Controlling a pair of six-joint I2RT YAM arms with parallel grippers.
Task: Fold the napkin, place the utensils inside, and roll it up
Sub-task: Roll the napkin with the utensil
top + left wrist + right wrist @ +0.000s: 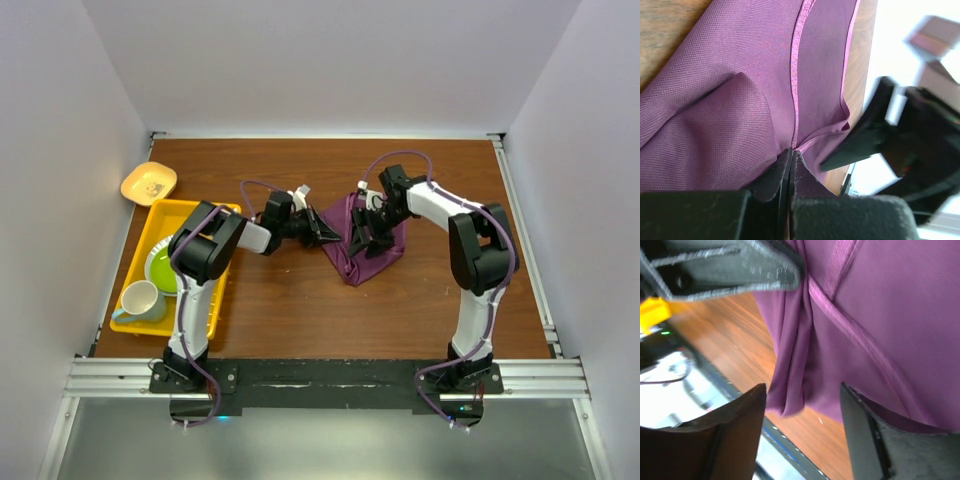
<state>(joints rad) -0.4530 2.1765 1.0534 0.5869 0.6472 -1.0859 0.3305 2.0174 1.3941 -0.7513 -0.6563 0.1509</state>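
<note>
Plum-purple soft cloth napkin (372,262) lies bunched on the brown wooden table (300,310), long axis running near to far, between the arms. The left gripper (791,155) pinches its left hem; the right gripper (802,390) hangs spread over it.

The left arm (205,250) hides part of the round green plate (158,268); the black right gripper (362,240) covers some of the soft plum-purple cloth napkin (378,262).

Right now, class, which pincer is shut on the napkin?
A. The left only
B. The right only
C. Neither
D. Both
A: the left pincer is closed tight on a fold of the napkin, while the right pincer stands open, its fingers apart.
</note>
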